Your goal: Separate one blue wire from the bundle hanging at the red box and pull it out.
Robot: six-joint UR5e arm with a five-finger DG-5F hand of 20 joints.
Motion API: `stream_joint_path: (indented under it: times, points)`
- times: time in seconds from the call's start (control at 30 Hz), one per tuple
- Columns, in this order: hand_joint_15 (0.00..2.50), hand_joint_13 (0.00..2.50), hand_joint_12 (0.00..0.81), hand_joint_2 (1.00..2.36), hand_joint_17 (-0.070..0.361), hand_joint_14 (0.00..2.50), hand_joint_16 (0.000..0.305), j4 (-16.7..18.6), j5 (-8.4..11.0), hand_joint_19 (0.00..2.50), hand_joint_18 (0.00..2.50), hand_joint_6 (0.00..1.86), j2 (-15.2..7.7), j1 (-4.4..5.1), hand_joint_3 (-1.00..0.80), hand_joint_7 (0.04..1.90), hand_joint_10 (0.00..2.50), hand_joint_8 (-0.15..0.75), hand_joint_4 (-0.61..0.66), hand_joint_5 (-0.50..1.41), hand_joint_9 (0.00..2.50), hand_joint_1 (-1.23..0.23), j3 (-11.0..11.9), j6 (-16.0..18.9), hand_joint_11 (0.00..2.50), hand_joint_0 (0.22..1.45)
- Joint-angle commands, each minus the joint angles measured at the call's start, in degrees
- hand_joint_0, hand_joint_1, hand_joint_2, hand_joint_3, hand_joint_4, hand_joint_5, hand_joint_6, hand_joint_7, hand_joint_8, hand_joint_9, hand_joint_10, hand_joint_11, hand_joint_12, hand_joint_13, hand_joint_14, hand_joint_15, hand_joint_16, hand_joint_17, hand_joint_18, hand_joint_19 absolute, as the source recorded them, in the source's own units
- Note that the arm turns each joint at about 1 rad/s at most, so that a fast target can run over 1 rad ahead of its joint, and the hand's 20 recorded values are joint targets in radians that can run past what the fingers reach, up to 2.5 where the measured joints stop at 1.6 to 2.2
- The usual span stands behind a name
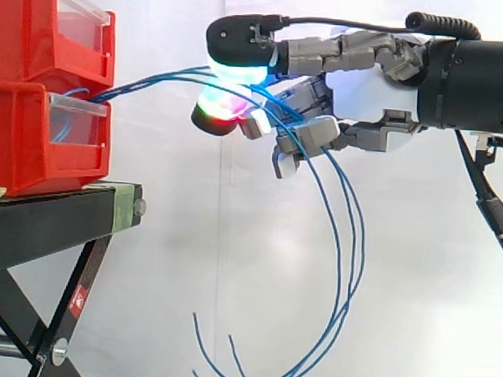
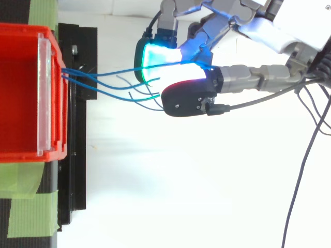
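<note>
Several thin blue wires (image 1: pixel 147 82) leave the lower red plastic bin (image 1: pixel 20 145) over its clear front panel (image 1: pixel 71 122) and run straight to the fingers (image 1: pixel 324 50). The robot hand (image 1: pixel 364 93) lies level, its white palm side-on and its grey jointed fingers stretched towards the bins. One long finger reaches out on top, and its black-backed pad (image 1: pixel 236 63) glows cyan and white. Just beneath it, a second pad glowing red and green faces up. The two pads are closed together, with the wires clamped between them. The other fingers curl in under the palm, and the wires pass across them. Behind the fingers the wires fall in long smooth arcs well below the hand and curl back up at their free ends. In the top view, a few short ends (image 2: pixel 135 92) stop just ahead of the fingertips. Beyond the fingertips, the stacked glossy bins rest on a black metal desk (image 1: pixel 41 221) patched with green tape (image 2: pixel 26 217).
</note>
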Motion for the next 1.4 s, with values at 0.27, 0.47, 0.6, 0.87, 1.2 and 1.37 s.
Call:
stream_joint_path:
  times: [0.27, 0.47, 0.6, 0.87, 1.2, 1.37]
  points:
    - [1.46, 1.26, 0.363, 1.0, 0.124, 0.74, 0.055, 0.0, 0.01, 1.13, 0.88, 0.77, 0.0, 0.01, -0.46, 1.16, 0.02, 0.369, 0.18, -0.19, 1.0, -0.69, 0.0, 0.0, 1.2, 0.52]
    - [1.46, 1.3, 0.356, 1.0, 0.122, 0.75, 0.054, 0.0, 0.1, 1.13, 0.9, 0.76, 0.0, 0.01, -0.49, 1.16, 0.02, 0.376, 0.19, -0.17, 1.07, -0.56, 0.0, 0.0, 1.23, 0.53]
    - [1.5, 1.32, 0.336, 1.01, 0.113, 0.7, 0.05, 0.0, 0.01, 1.14, 0.91, 0.76, 0.0, 0.01, -0.43, 1.16, 0.02, 0.361, 0.19, -0.17, 1.08, -0.61, 0.0, 0.0, 1.24, 0.58]
    - [1.55, 1.33, 0.335, 1.02, 0.11, 0.65, 0.049, 0.1, 0.1, 1.13, 0.9, 0.8, 0.0, 0.01, -0.29, 1.15, 0.02, 0.359, 0.19, -0.17, 1.1, -0.69, 0.0, 0.0, 1.25, 0.62]
    - [1.58, 1.31, 0.337, 1.02, 0.11, 0.62, 0.049, 0.2, 0.1, 1.12, 0.89, 0.81, 0.0, 0.01, -0.21, 1.16, 0.02, 0.353, 0.15, -0.17, 1.07, -0.8, 0.0, 0.0, 1.24, 0.62]
    - [1.64, 1.25, 0.338, 1.02, 0.114, 0.48, 0.051, 0.2, 0.1, 1.09, 0.81, 0.78, 0.0, 0.01, -0.19, 1.18, 0.02, 0.339, 0.16, -0.19, 0.97, -0.86, 0.0, 0.0, 1.2, 0.63]
